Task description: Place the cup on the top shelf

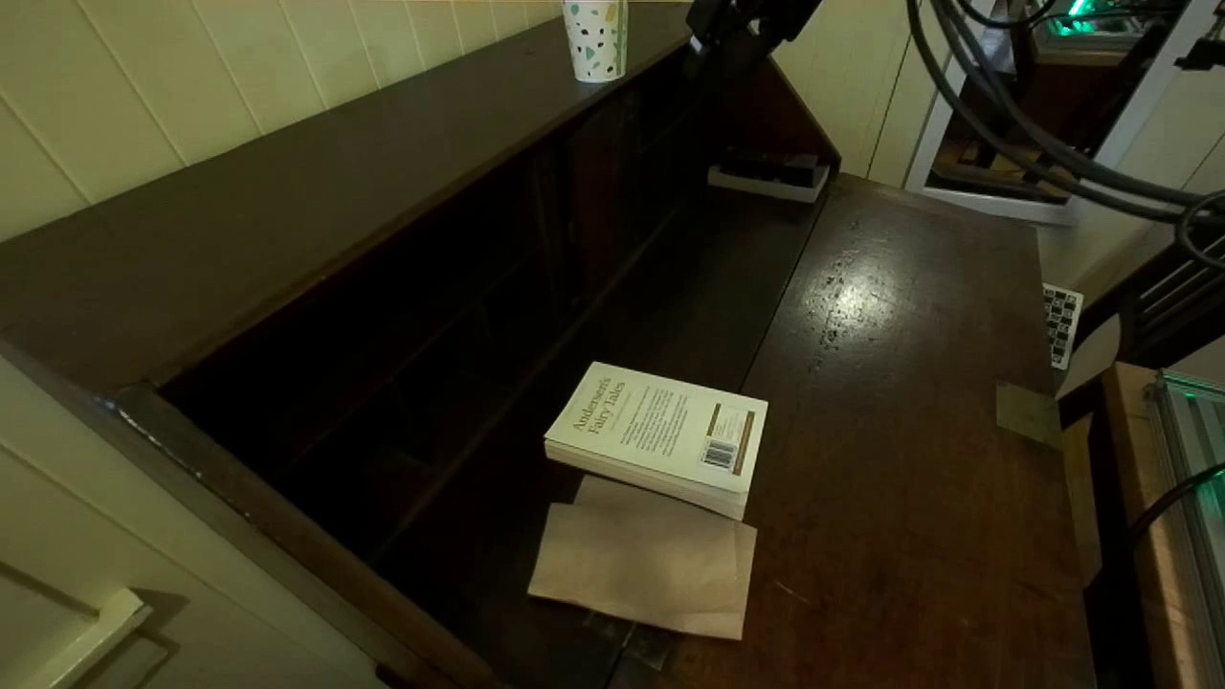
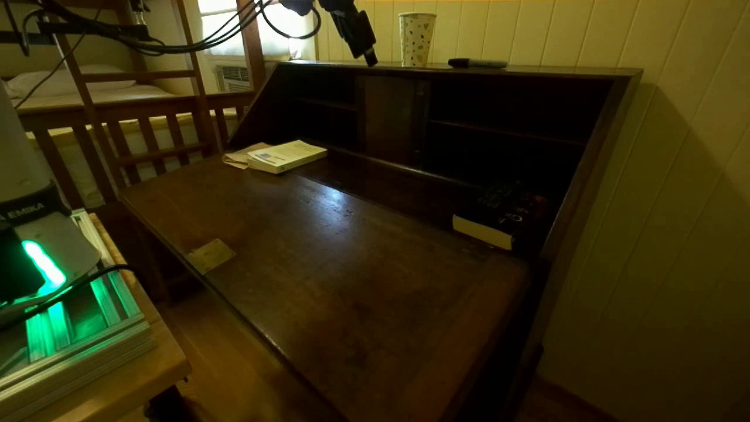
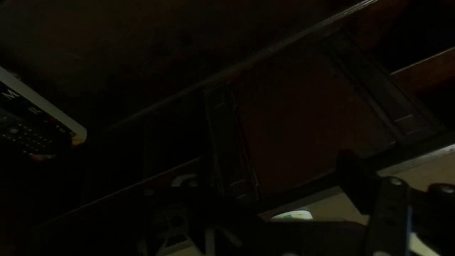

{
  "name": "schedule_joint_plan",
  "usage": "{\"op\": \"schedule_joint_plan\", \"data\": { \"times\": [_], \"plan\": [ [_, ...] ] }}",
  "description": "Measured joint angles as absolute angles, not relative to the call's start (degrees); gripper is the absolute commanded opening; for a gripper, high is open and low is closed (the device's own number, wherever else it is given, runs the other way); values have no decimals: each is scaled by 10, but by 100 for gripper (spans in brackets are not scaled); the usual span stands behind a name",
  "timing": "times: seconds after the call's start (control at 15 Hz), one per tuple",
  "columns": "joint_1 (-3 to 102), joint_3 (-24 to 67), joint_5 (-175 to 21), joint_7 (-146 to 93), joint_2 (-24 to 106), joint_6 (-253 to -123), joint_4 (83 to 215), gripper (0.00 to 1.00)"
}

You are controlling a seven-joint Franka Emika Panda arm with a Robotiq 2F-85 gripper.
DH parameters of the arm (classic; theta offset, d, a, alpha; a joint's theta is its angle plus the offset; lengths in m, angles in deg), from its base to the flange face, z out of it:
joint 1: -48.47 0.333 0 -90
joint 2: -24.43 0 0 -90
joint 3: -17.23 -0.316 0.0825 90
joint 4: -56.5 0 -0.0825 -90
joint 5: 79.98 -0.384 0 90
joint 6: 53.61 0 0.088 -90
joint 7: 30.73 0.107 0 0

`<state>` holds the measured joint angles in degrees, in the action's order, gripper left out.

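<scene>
Between pale plank wall (image 2: 548,38) and wide-spread black tool (image 2: 369,54), on long brown wooden top shelf (image 1: 306,196), best leave round white cup (image 2: 416,40) upright.

One pale book (image 1: 660,426) and one dark book (image 2: 498,217) make two — with one cup (image 2: 416,40) and one marker (image 2: 477,63)
One desk (image 1: 919,383) counts one top shelf (image 1: 316,182) and one metal plate (image 1: 1028,413). The brown paper (image 1: 651,565) shows two overlapping parts — whether that is one sheet or two cannot be told. Also one robot arm (image 2: 23,146), one gripper (image 2: 367,54), one pillow (image 2: 70,80) and one air conditioner (image 2: 234,78).
</scene>
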<state>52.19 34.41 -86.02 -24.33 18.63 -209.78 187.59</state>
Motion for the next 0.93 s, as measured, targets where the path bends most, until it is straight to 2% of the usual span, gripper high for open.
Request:
{"op": "schedule_joint_plan", "data": {
  "times": [0.4, 0.93],
  "plan": [
    [461, 269, -851, -224, 123, -1950, 1874, 100],
    [423, 244, -818, -197, 97, -1822, 1858, 100]
  ]
}}
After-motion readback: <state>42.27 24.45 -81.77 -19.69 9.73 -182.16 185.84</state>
